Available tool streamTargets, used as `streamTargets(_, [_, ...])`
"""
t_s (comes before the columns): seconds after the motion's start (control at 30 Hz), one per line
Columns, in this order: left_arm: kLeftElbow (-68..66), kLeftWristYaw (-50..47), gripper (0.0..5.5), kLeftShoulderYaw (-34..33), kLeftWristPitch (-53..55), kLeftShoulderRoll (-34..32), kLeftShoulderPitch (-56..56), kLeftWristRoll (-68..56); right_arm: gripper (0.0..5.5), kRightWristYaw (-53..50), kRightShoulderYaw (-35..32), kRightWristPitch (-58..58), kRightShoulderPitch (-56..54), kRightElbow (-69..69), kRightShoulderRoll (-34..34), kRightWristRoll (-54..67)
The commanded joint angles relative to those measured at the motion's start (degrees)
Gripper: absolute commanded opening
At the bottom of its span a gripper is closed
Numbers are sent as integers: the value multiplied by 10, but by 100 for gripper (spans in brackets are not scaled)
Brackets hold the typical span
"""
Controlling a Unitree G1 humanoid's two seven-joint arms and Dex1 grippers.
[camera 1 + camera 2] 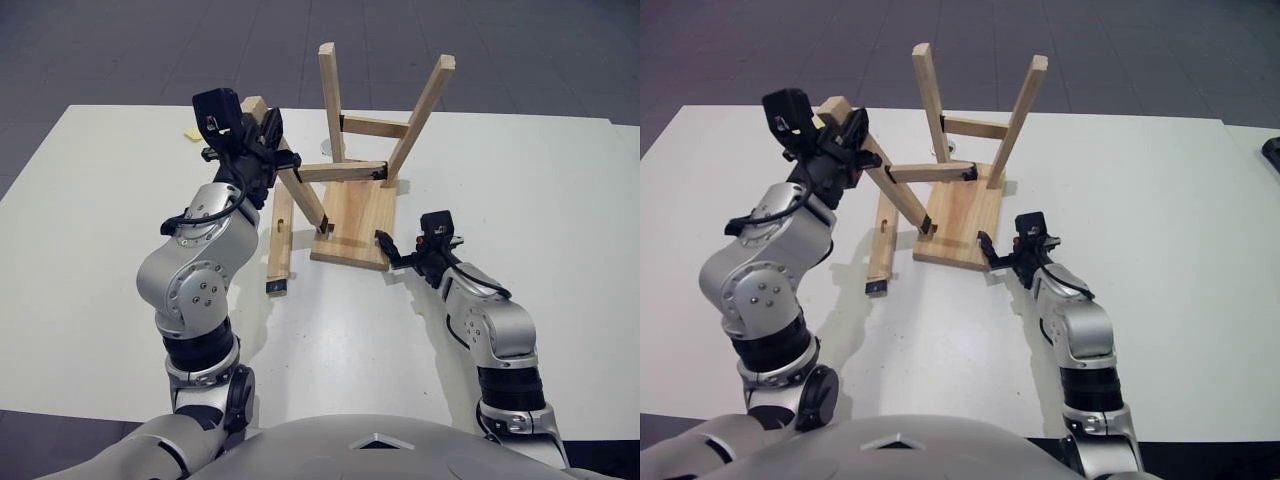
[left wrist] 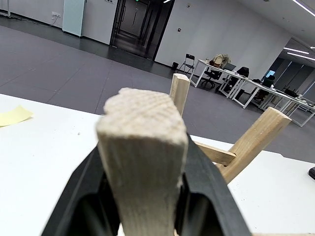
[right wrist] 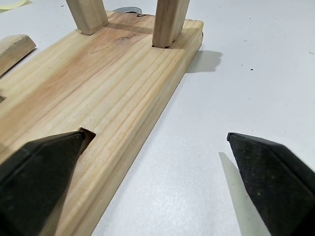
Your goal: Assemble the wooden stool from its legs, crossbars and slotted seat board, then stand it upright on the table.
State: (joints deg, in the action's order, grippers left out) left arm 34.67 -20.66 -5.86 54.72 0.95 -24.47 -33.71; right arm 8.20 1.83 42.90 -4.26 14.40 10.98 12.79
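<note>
The slotted seat board (image 1: 357, 212) lies flat on the white table. Two legs (image 1: 332, 100) (image 1: 422, 115) stand upright in its far end, joined by a crossbar (image 1: 375, 126). My left gripper (image 1: 262, 135) is shut on the top of a third leg (image 1: 303, 192). That leg tilts, its foot at the board's near-left corner, and a second crossbar (image 1: 340, 171) runs from it toward the far legs. A fourth leg (image 1: 280, 240) lies loose on the table left of the board. My right gripper (image 3: 155, 135) is open at the board's near-right corner, one finger over an empty slot (image 3: 89, 133).
A yellow sticky note (image 1: 192, 133) lies at the far left of the table (image 1: 540, 200). A small metal ring (image 3: 127, 9) rests behind the board. A black object (image 1: 1272, 150) sits at the right edge. Bare table stretches to the right and front.
</note>
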Motion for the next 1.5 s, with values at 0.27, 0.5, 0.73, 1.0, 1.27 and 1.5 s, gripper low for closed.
streamTargets(0.27, [0, 2, 104, -30, 23, 34, 14, -18, 540, -15, 3, 19, 9, -16, -6, -15])
streamTargets(0.5, [1, 2, 104, -27, 35, 34, 31, -7, 540, -14, 4, 16, 10, -18, -4, -18])
streamTargets(0.73, [3, 12, 104, -37, 15, 20, 19, 7, 540, -18, 3, 15, 16, -13, -10, -17])
streamTargets(1.0, [-16, 29, 104, -23, 18, 2, 42, 34, 540, -20, 4, 8, 14, -15, -14, -19])
streamTargets(1.27, [-37, 55, 104, 62, -35, -20, 92, 106, 540, -17, 19, 4, 17, -11, -10, -33])
streamTargets(1.5, [-39, 109, 104, 134, 21, -104, 129, 131, 540, -19, 40, 6, 9, 8, -3, -56])
